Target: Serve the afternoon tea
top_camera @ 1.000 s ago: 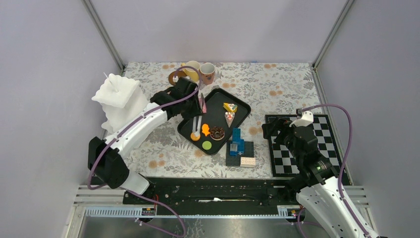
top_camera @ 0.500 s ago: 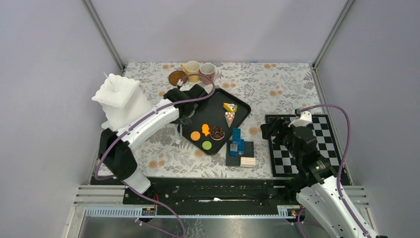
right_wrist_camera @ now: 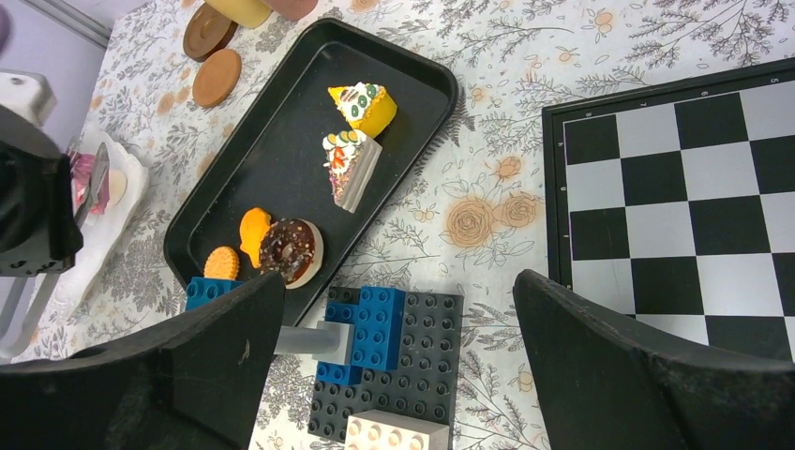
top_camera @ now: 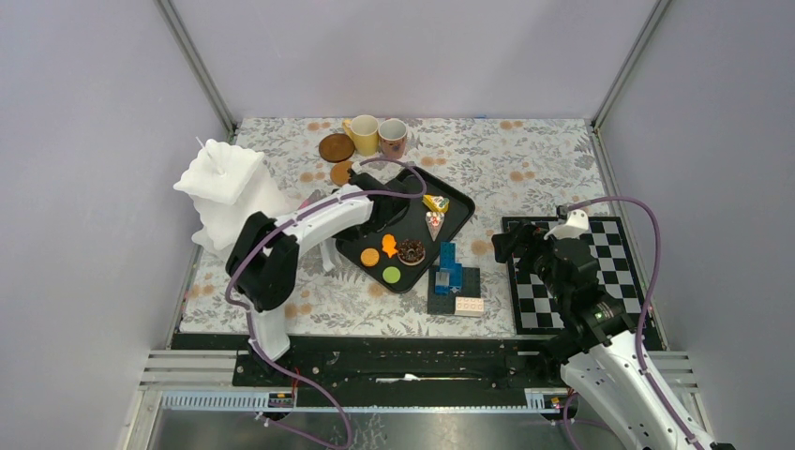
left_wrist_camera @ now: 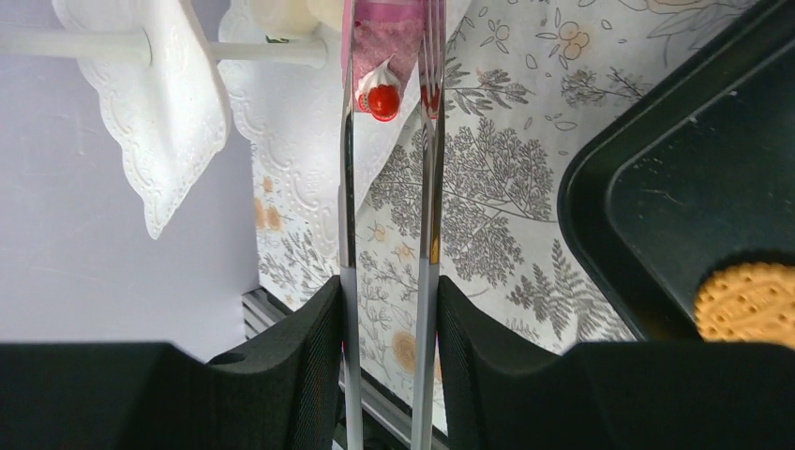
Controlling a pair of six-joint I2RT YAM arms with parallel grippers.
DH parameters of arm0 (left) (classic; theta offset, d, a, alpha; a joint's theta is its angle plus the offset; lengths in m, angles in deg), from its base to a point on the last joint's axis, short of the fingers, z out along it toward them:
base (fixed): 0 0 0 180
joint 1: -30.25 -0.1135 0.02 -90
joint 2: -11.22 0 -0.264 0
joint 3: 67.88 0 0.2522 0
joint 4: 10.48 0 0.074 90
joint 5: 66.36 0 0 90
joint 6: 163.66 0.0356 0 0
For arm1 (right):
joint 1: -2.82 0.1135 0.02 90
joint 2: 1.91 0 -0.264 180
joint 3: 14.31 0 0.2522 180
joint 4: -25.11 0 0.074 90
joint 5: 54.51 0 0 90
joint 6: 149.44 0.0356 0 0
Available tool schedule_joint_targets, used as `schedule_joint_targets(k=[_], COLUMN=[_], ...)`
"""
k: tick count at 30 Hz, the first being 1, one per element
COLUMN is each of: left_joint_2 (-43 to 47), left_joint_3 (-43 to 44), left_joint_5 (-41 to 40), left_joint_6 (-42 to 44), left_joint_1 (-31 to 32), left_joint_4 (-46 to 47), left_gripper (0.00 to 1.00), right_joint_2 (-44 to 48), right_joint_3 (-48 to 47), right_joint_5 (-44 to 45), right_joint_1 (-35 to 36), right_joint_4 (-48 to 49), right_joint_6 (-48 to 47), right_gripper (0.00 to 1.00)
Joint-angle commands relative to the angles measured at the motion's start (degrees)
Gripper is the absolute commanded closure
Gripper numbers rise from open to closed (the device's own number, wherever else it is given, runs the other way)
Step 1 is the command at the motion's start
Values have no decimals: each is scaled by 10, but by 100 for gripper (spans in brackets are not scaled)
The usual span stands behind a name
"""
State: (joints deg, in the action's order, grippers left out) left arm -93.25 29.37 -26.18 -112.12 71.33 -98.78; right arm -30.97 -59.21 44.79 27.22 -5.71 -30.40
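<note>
We can't make out any readable text, brand, label or number anywhere here. Closest thing is the black-and-white checkered board [right_wrist_camera: 684, 187]. Its dark border seems to carry a few tiny pale marks, but they're way too small for us to read.

Light is even and soft, coming from above; shadows are faint. The tongs [left_wrist_camera: 429, 234] show glare; jaws at 6 o'clock look unsharp.

Two mugs [top_camera: 364, 134] [top_camera: 393, 137], two coasters [top_camera: 336, 147] [top_camera: 341, 172], three cake slices [top_camera: 435, 202] [top_camera: 434, 224] [left_wrist_camera: 386, 42], three cookies [top_camera: 370, 256] [top_camera: 389, 246] [top_camera: 391, 275], one donut [top_camera: 411, 251], one tray [right_wrist_camera: 281, 150], one tongs [left_wrist_camera: 429, 187], one chessboard [right_wrist_camera: 712, 169].
</note>
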Motion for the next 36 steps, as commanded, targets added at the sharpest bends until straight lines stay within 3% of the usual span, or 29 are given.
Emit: schedule_joint_targets(k=[1, 27, 36], left_joint_2=[-36, -43, -60], left_joint_3=[-3, -125, -130], left_joint_5=[-74, -85, -85], left_joint_6=[-13, -22, -24], left_joint_1=[-4, -56, -69], left_joint_4=[-15, 25, 31], left_gripper=[100, 100, 82], right_joint_2=[-2, 1, 5], right_joint_3=[3, 0, 1], right_joint_5=[-4, -6, -7], right_joint_1=[4, 4, 4], right_joint_4=[26, 26, 24], right_joint_6=[-3, -10, -7], right_gripper=[2, 2, 2])
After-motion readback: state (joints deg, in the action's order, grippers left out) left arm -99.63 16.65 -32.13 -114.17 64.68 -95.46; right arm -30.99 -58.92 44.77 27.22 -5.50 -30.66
